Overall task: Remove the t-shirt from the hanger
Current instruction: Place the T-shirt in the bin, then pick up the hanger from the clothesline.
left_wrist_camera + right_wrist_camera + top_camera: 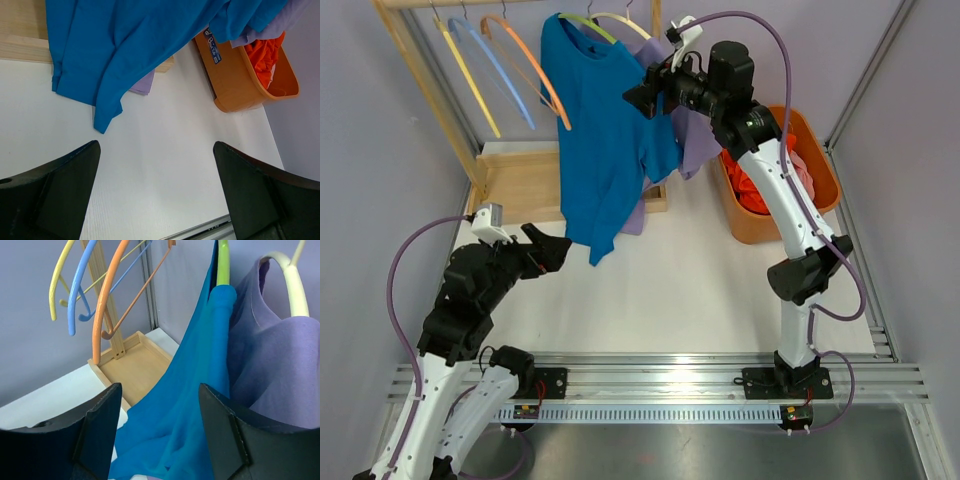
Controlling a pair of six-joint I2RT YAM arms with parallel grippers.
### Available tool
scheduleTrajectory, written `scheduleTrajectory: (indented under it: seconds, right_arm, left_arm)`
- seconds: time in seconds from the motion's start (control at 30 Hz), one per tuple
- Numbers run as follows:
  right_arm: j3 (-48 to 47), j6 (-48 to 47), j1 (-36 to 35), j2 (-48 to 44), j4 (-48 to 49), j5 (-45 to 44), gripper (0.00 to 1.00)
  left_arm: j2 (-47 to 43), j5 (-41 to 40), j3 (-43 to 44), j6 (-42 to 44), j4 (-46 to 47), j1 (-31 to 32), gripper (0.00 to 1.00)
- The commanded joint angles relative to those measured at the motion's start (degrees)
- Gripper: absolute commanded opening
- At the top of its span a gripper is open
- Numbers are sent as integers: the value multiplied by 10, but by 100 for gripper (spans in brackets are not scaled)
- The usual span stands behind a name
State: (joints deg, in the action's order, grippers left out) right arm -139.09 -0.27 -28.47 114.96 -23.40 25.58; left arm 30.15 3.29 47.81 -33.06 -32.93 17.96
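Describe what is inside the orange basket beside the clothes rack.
Crumpled orange-red clothing lies in the orange basket. The top view also shows a pinkish piece. The basket's bottom is covered by the clothes, and the right arm hides part from above.

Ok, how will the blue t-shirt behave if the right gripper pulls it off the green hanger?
Probably floppy: the blue t-shirt hangs in loose folds. Likely light, since a thin green hanger carries it. It may drag or snag rather than slip free, because its shoulder wraps over the hanger's arm, close against the purple shirt.
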Motion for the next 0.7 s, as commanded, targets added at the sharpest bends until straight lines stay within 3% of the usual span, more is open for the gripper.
scheduleTrajectory:
  seconds: [0.0, 0.2, 0.67]
  right_arm:
    - [58, -39, -5, -73, 93, 20, 70]
    - [33, -18, -5, -42, 74, -69, 67]
    - [7, -27, -6, 14, 71, -75, 61]
  left_arm:
    - [3, -4, -5, 0, 35, 0, 99]
    - [5, -2, -6, 2, 37, 1, 99]
    - [3, -4, -3, -1, 33, 1, 99]
